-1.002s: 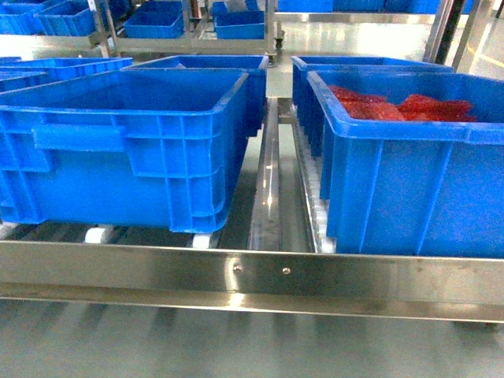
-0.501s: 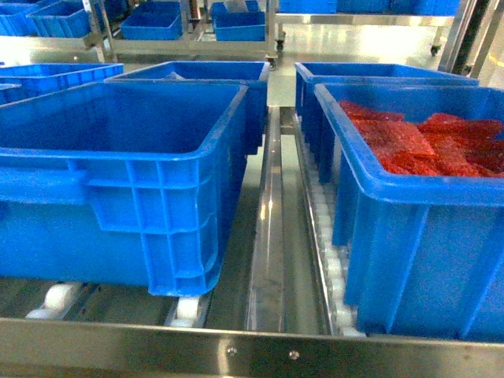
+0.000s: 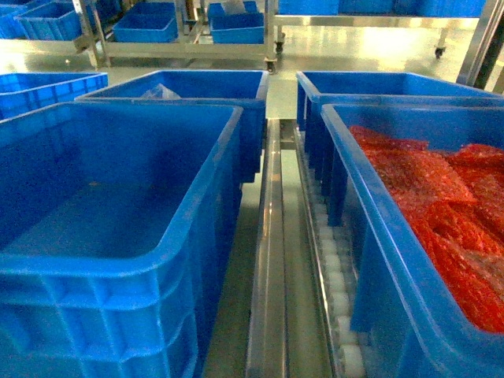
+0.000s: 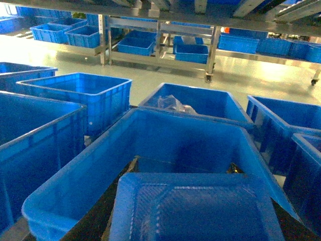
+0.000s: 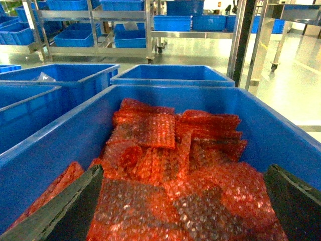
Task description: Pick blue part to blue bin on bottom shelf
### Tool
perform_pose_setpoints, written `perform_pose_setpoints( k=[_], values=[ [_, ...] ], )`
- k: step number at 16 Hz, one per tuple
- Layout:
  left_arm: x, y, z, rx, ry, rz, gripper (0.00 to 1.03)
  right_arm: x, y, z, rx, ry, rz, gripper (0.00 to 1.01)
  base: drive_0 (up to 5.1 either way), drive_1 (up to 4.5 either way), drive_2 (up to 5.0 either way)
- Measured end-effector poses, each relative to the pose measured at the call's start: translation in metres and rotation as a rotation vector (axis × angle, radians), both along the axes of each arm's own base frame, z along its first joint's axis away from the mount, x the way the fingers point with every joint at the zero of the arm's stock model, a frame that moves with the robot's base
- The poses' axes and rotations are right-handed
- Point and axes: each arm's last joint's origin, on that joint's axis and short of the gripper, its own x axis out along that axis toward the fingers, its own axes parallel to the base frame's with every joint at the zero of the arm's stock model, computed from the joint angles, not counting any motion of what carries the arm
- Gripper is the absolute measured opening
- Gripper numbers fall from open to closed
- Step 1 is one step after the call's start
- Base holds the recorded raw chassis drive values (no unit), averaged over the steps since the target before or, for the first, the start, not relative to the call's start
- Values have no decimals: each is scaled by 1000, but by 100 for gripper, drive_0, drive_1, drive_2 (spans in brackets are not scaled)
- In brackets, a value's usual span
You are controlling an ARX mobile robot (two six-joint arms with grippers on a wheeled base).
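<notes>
The blue part [image 4: 193, 211] fills the bottom of the left wrist view, a blocky blue piece with a finely ribbed top. My left gripper [image 4: 184, 164] is shut on it, dark fingers [image 4: 108, 201] showing at both its sides. It hangs over the open, empty blue bin [image 4: 70, 186], which is the near-left tote [image 3: 206, 177] in the head view. My right gripper [image 5: 183, 170] is open above red packets [image 5: 165, 165]; nothing is between its fingers. The bottom shelf shows as a steel rail [image 3: 269, 260] with white rollers [image 3: 337, 283]. Neither gripper appears in the head view.
A blue tote [image 3: 370, 236] full of red bubble-wrap packets stands at the right. Behind are two more totes, the left one [image 3: 197, 83] holding a clear bag. More totes sit far left [image 4: 75, 93] and on racks across the aisle [image 3: 150, 27].
The head view has moved forward and now looks down into the totes. The front steel rail has dropped out of view and the bins look larger.
</notes>
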Motion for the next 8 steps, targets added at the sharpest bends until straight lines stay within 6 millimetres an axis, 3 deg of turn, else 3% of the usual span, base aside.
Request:
perform_pose_setpoints(
  k=[8],
  values=[
    [0,0,0,0,0,-2,43,0,0,0,0,2,0,98,0,0,0]
  ],
)
